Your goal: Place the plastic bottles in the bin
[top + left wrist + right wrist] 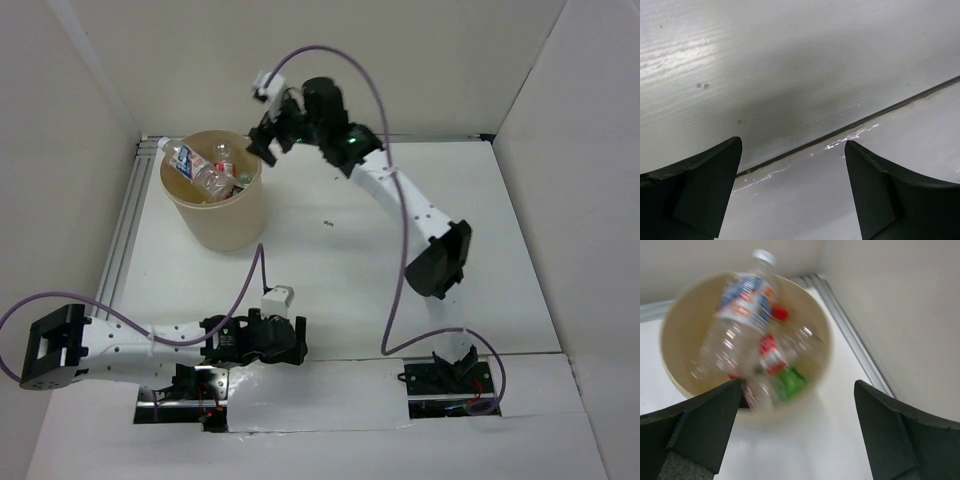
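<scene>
Several plastic bottles (pixel 772 357) lie heaped inside the bin (pixel 230 225). The largest bottle (pixel 195 165), blue-white labelled, slants across them, cap at the bin's far-left rim. The right gripper (pixel 266 142) hangs just beside the bin's rim, fingers spread, empty. The left gripper (pixel 792 145), well apart from the bin, is likewise released.

Several plastic bottles (pixel 203 172) inside tan bin (pixel 226 226)

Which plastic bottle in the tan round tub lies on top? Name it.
The big clear bottle with the blue-white label: it lies slanted across the tan tub, cap at the rim; the smaller red-labelled bottle and green bottle sit beneath.
</scene>
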Controlling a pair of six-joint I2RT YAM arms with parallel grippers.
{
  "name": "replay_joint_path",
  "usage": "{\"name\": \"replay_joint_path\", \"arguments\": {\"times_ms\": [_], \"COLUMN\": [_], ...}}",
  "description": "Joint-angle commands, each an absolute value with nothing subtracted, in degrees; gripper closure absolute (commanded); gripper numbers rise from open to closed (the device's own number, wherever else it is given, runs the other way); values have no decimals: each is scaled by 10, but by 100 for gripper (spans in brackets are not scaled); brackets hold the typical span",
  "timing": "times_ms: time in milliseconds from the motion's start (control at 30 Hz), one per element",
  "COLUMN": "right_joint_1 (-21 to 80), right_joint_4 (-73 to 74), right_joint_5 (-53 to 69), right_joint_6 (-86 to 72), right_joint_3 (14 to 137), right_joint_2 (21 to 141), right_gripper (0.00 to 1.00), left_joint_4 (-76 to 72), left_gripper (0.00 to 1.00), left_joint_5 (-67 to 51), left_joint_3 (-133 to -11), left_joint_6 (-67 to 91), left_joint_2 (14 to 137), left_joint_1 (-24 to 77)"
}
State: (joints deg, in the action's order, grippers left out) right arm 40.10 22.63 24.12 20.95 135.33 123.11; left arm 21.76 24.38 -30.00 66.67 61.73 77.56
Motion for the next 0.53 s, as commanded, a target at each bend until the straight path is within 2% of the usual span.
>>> {"name": "replay_joint_path", "arguments": {"times_ms": [0, 67, 100, 167, 200, 300, 367, 433, 500], "right_joint_1": [294, 235, 189, 150, 131, 120, 106, 77, 58], "right_joint_4": [335, 382, 382, 369, 364, 342, 316, 285, 276], "right_joint_5": [146, 153, 143, 108, 90, 12, -4, 1, 1], "right_joint_6": [155, 112, 112, 106, 95, 80, 80, 67, 62], "right_joint_3": [1300, 1227, 1121, 1017, 924, 777, 703, 574, 525], "right_joint_2": [1089, 1025, 996, 901, 870, 754, 695, 582, 539], "right_gripper": [0, 0, 0, 0, 0, 0, 0, 0, 0], "left_joint_4": [192, 181, 181, 169, 161, 161, 161, 178, 191], "left_gripper": [3, 2, 0, 0, 0, 0, 0, 0, 0], "left_joint_5": [280, 293, 294, 294, 294, 301, 308, 315, 329], "left_joint_3": [-328, -334, -334, -334, -334, -339, -356, -373, -386], "left_joint_6": [628, 616, 605, 591, 579, 561, 555, 540, 540], "left_joint_2": [618, 611, 611, 595, 595, 579, 574, 574, 574], "left_joint_1": [780, 780, 780, 780, 780, 780, 774, 774, 774]}}
